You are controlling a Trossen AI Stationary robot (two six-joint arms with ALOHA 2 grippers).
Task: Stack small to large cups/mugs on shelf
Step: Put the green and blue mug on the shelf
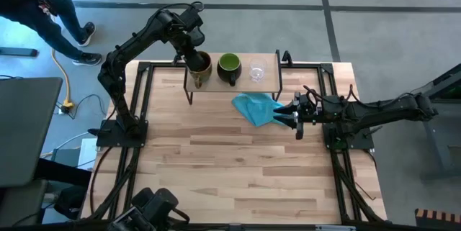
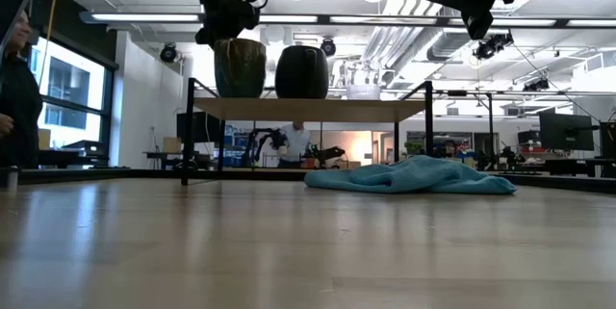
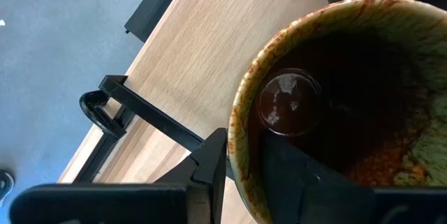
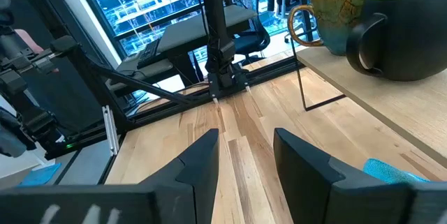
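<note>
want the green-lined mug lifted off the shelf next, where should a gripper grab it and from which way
Probably by the rim, from straight above. The dark mug stands upright in the middle of the shelf, mouth open upward, with the brown mug close on one side and the glass cup on the other, so a side approach looks cramped. One finger inside the wall, one outside.

Parted jaws hover over the tabletop [image 4: 244,147]; tan-brown mug [image 4: 334,8] and dark mug [image 4: 405,28] top the shelf [image 4: 363,91].

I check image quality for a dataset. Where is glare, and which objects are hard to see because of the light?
Low view: ceiling lamps blow out the top; the tan-brown mug and dark mug are backlit silhouettes, the glass cup nearly vanishes. Left wrist view: a reflection spot inside the tan-brown mug. High view: evenly lit.
</note>
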